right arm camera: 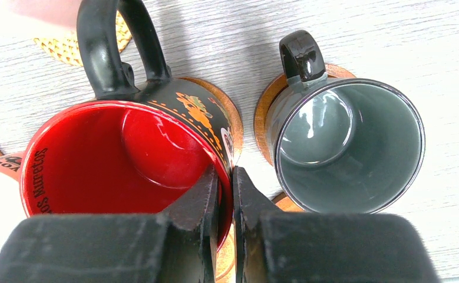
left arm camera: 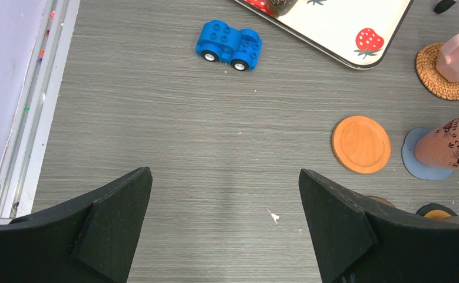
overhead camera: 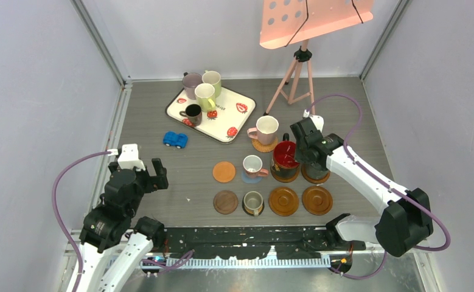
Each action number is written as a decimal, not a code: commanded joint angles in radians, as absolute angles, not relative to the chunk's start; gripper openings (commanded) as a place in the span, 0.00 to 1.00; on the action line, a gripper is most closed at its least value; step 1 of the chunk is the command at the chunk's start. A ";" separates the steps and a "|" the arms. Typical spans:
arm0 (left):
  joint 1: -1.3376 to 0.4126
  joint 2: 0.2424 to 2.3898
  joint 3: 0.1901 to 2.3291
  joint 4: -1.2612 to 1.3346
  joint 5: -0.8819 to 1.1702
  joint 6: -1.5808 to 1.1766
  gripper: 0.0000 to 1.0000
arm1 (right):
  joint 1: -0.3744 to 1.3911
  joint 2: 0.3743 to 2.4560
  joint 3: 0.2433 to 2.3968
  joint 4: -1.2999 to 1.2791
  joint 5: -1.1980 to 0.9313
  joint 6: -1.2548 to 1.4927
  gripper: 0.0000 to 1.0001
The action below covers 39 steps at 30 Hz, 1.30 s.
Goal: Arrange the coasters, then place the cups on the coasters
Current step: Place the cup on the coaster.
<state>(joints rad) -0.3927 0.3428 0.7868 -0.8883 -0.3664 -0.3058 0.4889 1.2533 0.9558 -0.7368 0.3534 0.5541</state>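
Note:
My right gripper is shut on the rim of the large red-inside dark cup, one finger inside and one outside. That cup stands on a glossy brown coaster. Beside it a grey-teal cup rests on another brown coaster. From above, a pink printed cup sits on the blue coaster, a grey cup on a dark one, and a pink cup on a woven one. The orange, dark wood and two brown coasters lie bare. My left gripper hangs open over bare table.
The strawberry-print tray at the back holds mauve, cream, yellow-green and small black cups. A blue toy car lies in front of it. A pink stand on a tripod is at the back right. Walls close in both sides.

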 commanded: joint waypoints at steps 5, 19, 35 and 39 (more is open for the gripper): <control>-0.397 0.334 0.781 -0.850 -0.367 -0.305 1.00 | 0.483 1.217 0.983 -0.646 0.371 0.566 0.05; -0.397 0.337 0.781 -0.850 -0.366 -0.305 1.00 | 0.479 1.223 0.963 -0.633 0.374 0.562 0.05; -0.397 0.333 0.782 -0.851 -0.365 -0.304 1.00 | 0.474 1.238 0.949 -0.628 0.358 0.570 0.16; -0.397 0.334 0.782 -0.849 -0.361 -0.304 1.00 | 0.473 1.233 0.951 -0.631 0.355 0.573 0.29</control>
